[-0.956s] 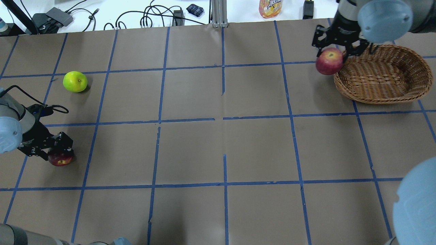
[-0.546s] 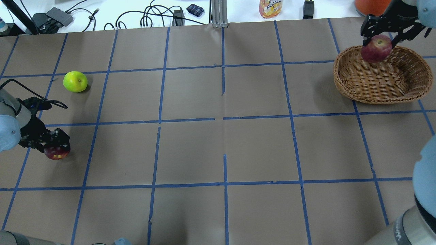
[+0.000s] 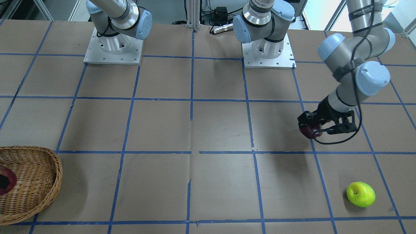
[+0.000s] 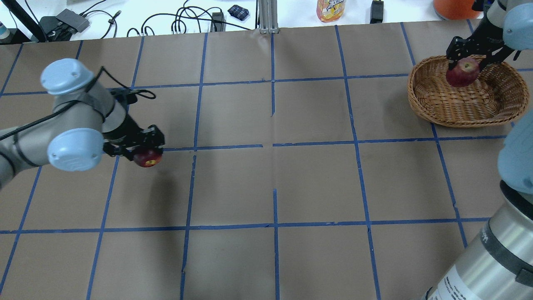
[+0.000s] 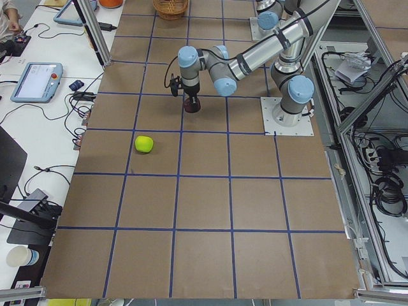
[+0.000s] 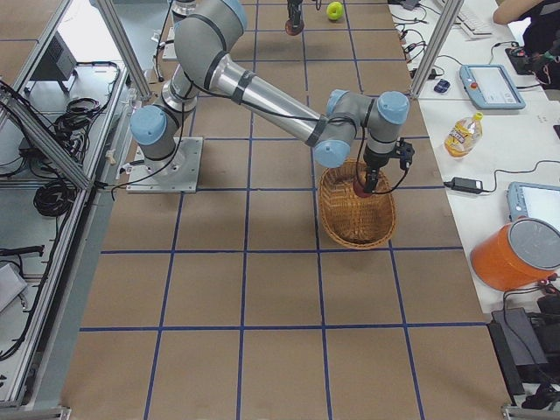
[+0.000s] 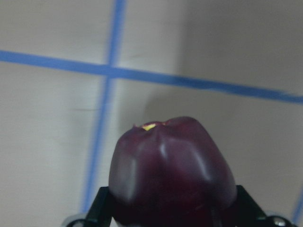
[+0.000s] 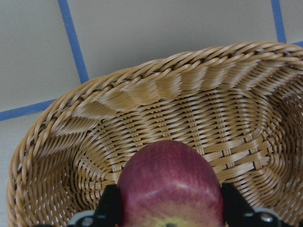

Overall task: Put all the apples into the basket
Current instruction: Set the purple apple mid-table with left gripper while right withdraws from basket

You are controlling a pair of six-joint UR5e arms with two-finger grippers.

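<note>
My left gripper (image 4: 146,155) is shut on the dark maroon apple (image 4: 147,158) and holds it above the table, left of centre. The apple fills the lower middle of the left wrist view (image 7: 173,175). My right gripper (image 4: 463,66) is shut on the red apple (image 4: 462,73) and holds it inside the rim of the wicker basket (image 4: 466,112) at the far right. The right wrist view shows this apple (image 8: 170,187) just over the basket's woven floor (image 8: 189,113). The yellow-green apple (image 3: 360,194) lies alone on the table; my left arm hides it in the overhead view.
A juice bottle (image 4: 331,9), an orange bucket (image 4: 452,6) and cables (image 4: 183,21) lie beyond the table's far edge. The two arm bases (image 3: 113,48) stand at the robot's side. The brown table (image 4: 275,179) carries blue tape grid lines.
My left arm has lifted the maroon apple and carried it right, toward the centre. My right gripper has moved the red apple from beside the basket's rim to over its inside.
</note>
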